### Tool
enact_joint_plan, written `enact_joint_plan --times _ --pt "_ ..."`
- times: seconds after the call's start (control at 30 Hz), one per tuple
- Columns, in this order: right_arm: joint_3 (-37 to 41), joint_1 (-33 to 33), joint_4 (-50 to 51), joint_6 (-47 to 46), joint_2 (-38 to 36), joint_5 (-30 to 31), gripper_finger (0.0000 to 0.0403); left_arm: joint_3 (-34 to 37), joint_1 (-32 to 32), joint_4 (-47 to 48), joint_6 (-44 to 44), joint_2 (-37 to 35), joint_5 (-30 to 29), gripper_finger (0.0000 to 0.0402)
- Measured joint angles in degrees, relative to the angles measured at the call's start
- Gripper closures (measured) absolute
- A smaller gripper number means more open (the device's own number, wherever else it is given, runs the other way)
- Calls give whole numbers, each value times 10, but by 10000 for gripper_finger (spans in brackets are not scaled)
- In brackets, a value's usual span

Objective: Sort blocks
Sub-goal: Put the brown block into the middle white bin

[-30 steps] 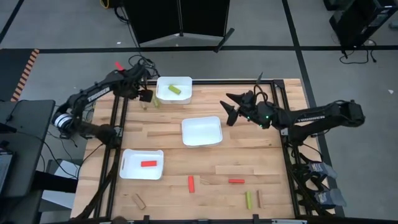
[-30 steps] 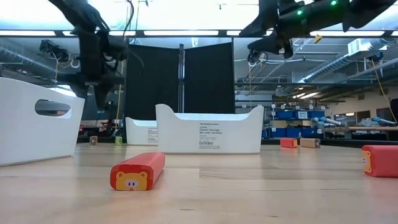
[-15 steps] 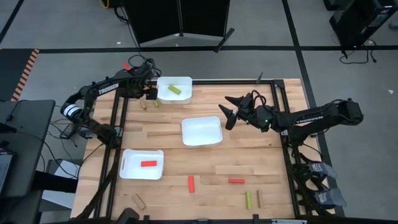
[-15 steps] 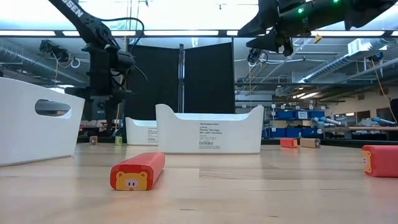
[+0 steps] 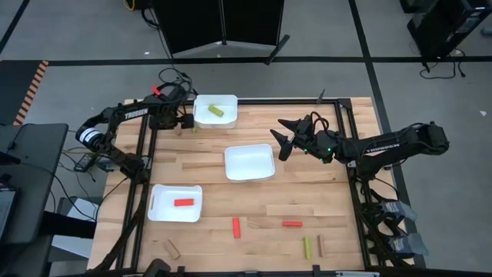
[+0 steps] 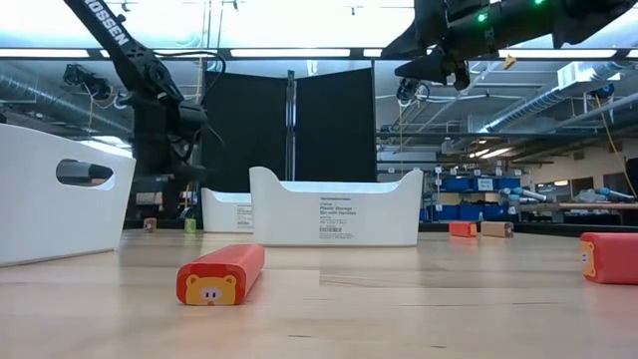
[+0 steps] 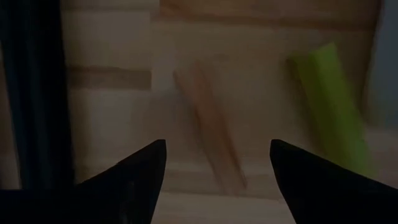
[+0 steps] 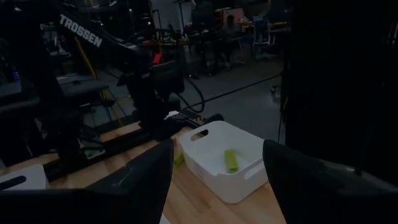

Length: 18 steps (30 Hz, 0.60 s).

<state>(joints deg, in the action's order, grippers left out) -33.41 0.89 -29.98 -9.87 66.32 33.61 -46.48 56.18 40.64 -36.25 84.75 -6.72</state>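
Near the tabletop's point(image 5: 200, 165) front edge lie loose blocks: a tan block point(image 5: 171, 248), a red block point(image 5: 237, 227), another red one point(image 5: 291, 224) and a yellow-green block point(image 5: 307, 247). A white tray point(image 5: 161, 211) front-left holds a red block. My right gripper point(image 5: 281, 138) hovers spread beside the middle tray point(image 5: 249, 163). At the far left corner, my left gripper point(image 7: 214, 165) hangs spread over a tan block point(image 7: 210, 137), with a yellow-green block point(image 7: 332, 106) beside it.

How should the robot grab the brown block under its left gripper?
Probably from straight above, pinching the brown block across its narrow sides at the middle. It lies flat on the table, and the open left gripper already straddles it.
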Motion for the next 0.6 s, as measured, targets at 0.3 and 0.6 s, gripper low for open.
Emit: enact_joint_plan --times 0.3,0.6 --pt "0 0 0 0 0 0 144 0 -1 -6 -14 4 -18 106" --pt "0 0 0 4 0 0 144 0 -9 -3 -30 9 -26 112"
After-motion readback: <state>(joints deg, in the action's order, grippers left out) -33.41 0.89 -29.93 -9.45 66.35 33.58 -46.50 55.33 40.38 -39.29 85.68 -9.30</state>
